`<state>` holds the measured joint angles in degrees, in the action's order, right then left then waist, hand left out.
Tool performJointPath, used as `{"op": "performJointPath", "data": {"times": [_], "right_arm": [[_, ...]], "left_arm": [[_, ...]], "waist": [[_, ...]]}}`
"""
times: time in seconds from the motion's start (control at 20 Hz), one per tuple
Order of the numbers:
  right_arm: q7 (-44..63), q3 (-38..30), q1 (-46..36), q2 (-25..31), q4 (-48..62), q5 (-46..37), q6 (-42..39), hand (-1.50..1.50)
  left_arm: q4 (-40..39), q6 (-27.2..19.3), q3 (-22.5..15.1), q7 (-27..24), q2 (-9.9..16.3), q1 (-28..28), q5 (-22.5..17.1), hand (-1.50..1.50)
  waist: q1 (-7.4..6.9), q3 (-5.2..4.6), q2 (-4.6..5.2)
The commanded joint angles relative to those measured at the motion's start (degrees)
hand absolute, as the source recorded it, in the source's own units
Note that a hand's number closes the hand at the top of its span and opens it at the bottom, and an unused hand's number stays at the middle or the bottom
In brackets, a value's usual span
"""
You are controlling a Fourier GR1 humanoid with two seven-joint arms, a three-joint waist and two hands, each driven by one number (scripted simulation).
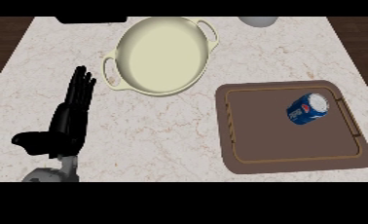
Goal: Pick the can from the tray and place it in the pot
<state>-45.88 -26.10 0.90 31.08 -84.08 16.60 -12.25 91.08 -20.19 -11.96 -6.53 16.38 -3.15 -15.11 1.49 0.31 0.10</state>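
A blue can (pixel 308 108) stands upright in the upper right part of a brown tray (pixel 259 140) at the counter's right. A cream pot (pixel 159 55) with two side handles stands behind and to the left of the tray, nothing inside it. My left hand (pixel 64 121) rests at the lower left with fingers straight and pointing away, thumb out to the left, holding nothing. It is far left of the can and below the pot's left handle. My right hand does not show.
A dark object (pixel 92 20) sits at the counter's back edge on the left. A grey rounded object (pixel 258 21) is at the back, right of the pot. Dark wood shows past the marble counter's left and right edges.
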Motion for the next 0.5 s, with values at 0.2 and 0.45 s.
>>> {"op": "performJointPath", "data": {"times": [0.2, 0.45], "right_arm": [[-11.9, -0.5, 12.0, 0.4, -2.5, -10.8, -1.6, -1.5], [-3.2, 1.4, 15.2, 9.8, -4.7, -22.2, 1.3, -1.5]], "left_arm": [[-1.7, 0.5, -2.6, -4.8, -3.0, 3.2, 3.2, 0.0], [-1.0, -0.5, -3.5, -3.4, -3.1, 3.3, 4.4, 0.0]], "waist": [[-0.89, -0.35, -0.14], [-1.27, -0.43, 0.01]]}}
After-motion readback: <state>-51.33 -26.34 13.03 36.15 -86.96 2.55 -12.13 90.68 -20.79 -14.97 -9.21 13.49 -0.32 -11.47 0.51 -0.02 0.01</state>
